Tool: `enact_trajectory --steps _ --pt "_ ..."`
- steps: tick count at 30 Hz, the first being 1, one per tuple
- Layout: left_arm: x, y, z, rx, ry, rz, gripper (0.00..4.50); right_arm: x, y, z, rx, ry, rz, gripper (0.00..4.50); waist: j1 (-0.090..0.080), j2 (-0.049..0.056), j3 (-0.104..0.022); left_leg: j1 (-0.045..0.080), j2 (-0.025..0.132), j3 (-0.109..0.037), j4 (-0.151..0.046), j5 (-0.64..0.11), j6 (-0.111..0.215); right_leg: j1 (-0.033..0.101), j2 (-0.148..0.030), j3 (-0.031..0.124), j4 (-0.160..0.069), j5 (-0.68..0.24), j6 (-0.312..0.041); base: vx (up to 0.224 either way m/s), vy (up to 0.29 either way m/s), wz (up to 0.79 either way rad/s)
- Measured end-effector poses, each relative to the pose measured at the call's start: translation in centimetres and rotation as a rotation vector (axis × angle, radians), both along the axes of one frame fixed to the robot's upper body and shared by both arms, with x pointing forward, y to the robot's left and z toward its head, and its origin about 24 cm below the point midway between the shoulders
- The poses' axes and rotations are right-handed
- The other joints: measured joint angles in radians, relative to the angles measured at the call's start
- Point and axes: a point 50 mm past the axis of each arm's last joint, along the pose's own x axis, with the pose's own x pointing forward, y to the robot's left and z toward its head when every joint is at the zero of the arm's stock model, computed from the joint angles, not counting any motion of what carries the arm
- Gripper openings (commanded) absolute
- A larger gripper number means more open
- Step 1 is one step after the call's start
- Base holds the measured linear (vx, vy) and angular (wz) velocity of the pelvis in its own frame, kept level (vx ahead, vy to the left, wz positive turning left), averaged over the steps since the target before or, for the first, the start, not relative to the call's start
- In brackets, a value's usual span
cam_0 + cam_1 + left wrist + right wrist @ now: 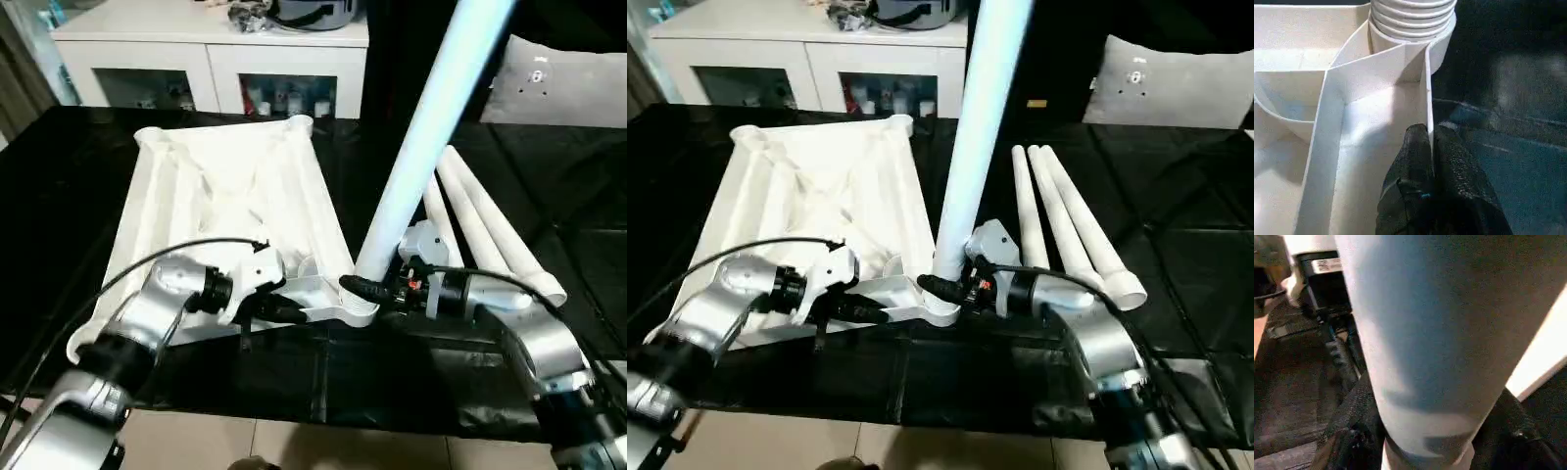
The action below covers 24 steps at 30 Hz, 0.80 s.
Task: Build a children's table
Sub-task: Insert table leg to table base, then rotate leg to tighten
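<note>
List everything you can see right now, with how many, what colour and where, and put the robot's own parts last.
Table top: one, white, upside down on the black work surface.
Upright leg: one, white, standing in the top's near corner socket.
Spare legs: three, white, lying side by side beside the top.
Work surface: one, black, under everything.
Cabinet: one, white, glass doors, behind the work surface.
Left gripper: one, black jaws shut on the top's near rim.
Right gripper: one, black jaws around the upright leg's base.
</note>
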Motion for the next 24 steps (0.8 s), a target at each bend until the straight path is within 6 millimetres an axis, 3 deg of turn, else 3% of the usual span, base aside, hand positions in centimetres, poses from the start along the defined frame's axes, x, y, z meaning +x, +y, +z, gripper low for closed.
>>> enact_trajectory --steps 15,22,24 --pt "1.0 0.9 0.6 0.057 -0.027 0.025 0.0 1.1 1.4 -0.1 0.019 0.023 0.018 1.89 -0.009 -0.011 0.007 0.006 0.0 0.002 -0.007 0.0 0.0 0.001 0.0 0.002 -0.001 0.0 -0.001 0.0 0.0 0.0" --pt "-0.4 1.8 0.2 0.022 -0.018 0.179 0.0 1.0 2.7 -0.6 0.056 0.003 -0.103 1.89 -0.035 -0.015 0.009 0.014 0.0 0.004 -0.018 0.002 -0.004 0.0 0.0 0.003 -0.003 -0.003 0.005 0.0 0.0 0.0" --pt "-1.5 1.4 0.1 -0.006 -0.02 0.298 0.0 1.4 3.3 -0.7 0.084 -0.006 -0.203 1.89 -0.051 -0.015 0.009 0.014 0.0 0.004 -0.02 0.003 -0.005 -0.002 0.0 0.003 -0.006 -0.002 0.004 0.0 0.0 0.0"
